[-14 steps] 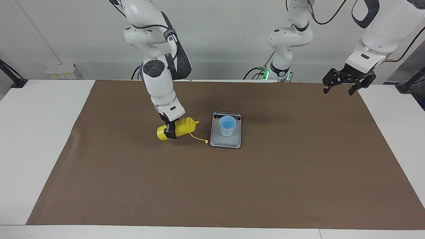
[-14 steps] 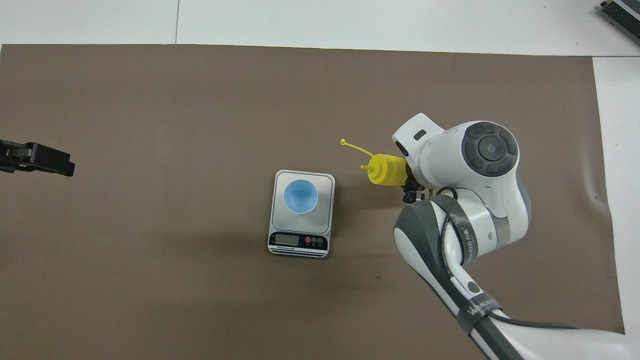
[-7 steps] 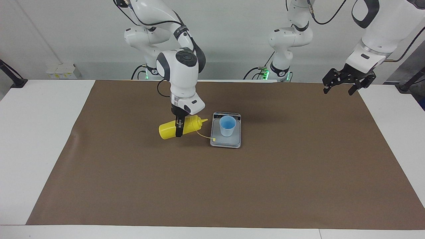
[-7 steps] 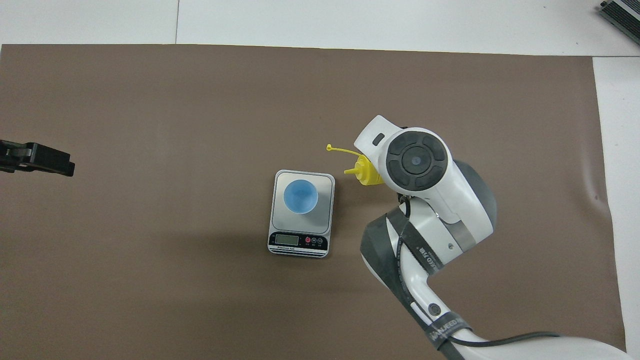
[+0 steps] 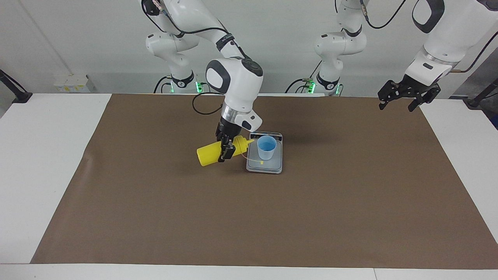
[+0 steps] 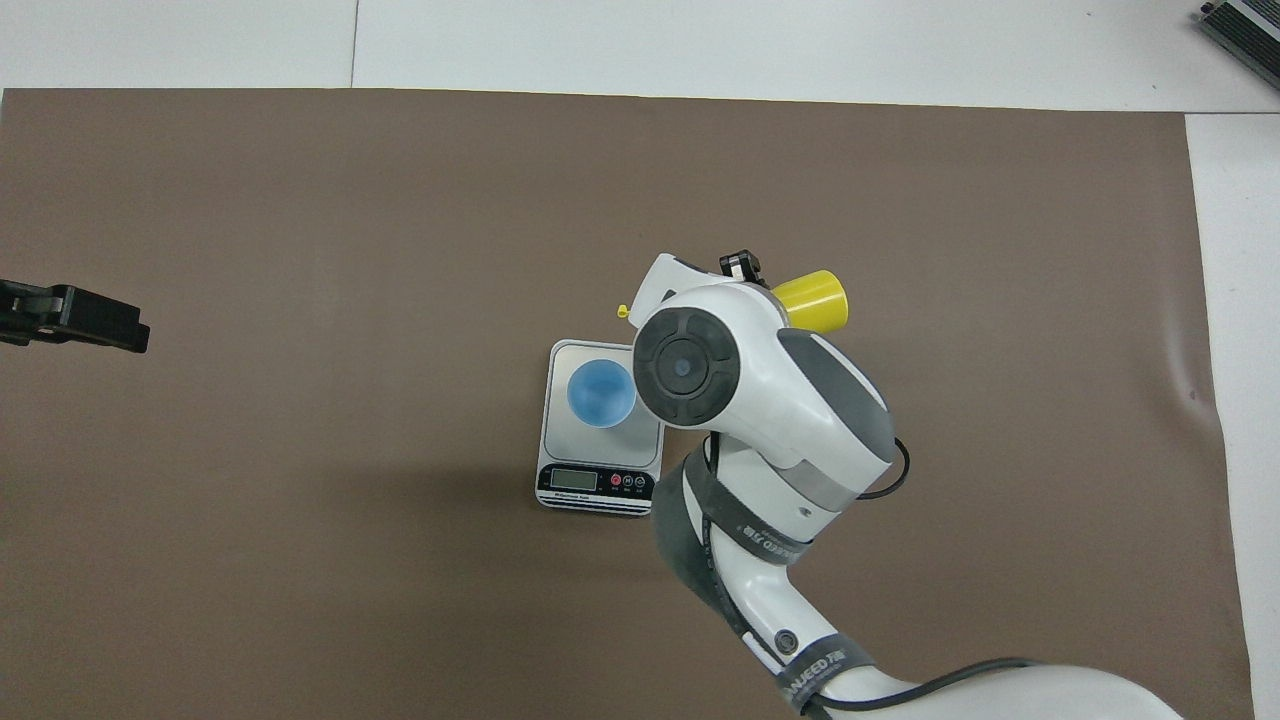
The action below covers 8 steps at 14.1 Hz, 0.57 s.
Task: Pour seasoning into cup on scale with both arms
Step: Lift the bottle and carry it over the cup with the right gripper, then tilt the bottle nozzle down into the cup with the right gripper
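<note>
My right gripper [image 5: 226, 149] is shut on the yellow seasoning bottle [image 5: 208, 154], holding it almost level in the air beside the scale [image 5: 273, 166]. Its nozzle [image 5: 251, 142] points at the cup [image 5: 267, 148] and ends just short of the rim. The tethered cap [image 5: 261, 162] dangles just beyond the weighing plate. The pale blue cup [image 6: 601, 393] stands upright on the scale [image 6: 566, 440]. In the overhead view my right wrist covers most of the bottle; only its base [image 6: 812, 300] shows. My left gripper [image 5: 401, 102] [image 6: 72, 316] hangs open and waits over the left arm's end of the table.
A brown mat [image 5: 155, 217] covers most of the white table [image 5: 46, 155]. The scale's dark display strip [image 6: 596, 482] faces the robots.
My right arm has carried the bottle sideways toward the scale, bringing the nozzle from well clear of it to the cup's rim. The cap now hangs just beyond the plate. The left arm has not moved.
</note>
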{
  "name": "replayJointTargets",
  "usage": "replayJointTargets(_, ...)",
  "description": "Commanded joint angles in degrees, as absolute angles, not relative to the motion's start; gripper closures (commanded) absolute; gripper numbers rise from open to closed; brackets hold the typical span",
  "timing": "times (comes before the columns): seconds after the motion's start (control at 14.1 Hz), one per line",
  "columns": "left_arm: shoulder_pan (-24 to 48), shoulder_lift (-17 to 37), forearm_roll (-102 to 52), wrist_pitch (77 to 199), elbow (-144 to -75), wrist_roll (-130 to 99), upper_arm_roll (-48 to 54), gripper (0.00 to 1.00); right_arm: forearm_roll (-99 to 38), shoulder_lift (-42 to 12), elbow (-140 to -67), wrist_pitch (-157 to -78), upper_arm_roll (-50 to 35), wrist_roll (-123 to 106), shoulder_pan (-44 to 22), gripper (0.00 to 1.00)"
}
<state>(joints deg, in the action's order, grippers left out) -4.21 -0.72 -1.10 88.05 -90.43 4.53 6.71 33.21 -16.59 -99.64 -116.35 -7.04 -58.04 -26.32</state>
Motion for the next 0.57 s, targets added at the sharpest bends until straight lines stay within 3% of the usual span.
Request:
replayJointTargets(0.0, -4.92, -2.2, -0.26, 88.07, -92.11, 4.04, 7.12, 0.0, 37.35, -17.58, -97.73, -114.52, -7.38, -55.2, -27.6, 1.0)
replayJointTargets(0.5, -4.92, -2.2, -0.26, 88.07, -92.11, 4.04, 7.12, 0.0, 47.44, -17.23, -100.19, -117.67, -7.47, -50.1, -30.23, 1.0)
